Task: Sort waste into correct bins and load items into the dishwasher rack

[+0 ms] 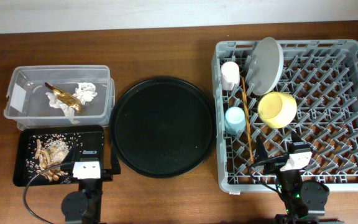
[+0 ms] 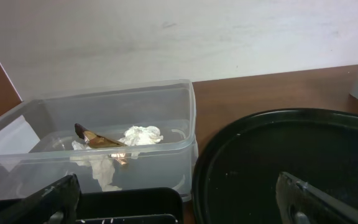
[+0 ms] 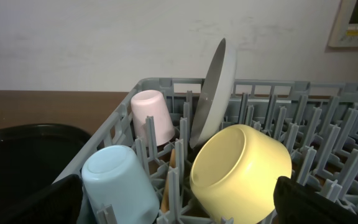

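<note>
The clear tub (image 1: 61,68) at the left holds crumpled white tissue (image 1: 86,92) and the gold-brown wrapper (image 1: 64,96); both show in the left wrist view (image 2: 140,135). The shallow black tray (image 1: 27,140) in front of it holds tan food scraps (image 1: 48,152). The grey rack (image 1: 291,45) holds the pink cup (image 1: 230,74), blue cup (image 1: 234,119), upright plate (image 1: 266,65), yellow bowl (image 1: 277,109) on its side and chopsticks (image 1: 247,118). My left gripper (image 1: 89,171) is open and empty over the tray's near right corner. My right gripper (image 1: 286,163) is open and empty over the rack, just in front of the yellow bowl.
A large round black tray (image 1: 163,127) lies between the tub and the rack. The brown table edge runs along the front, by both arm bases. A white wall stands behind the table.
</note>
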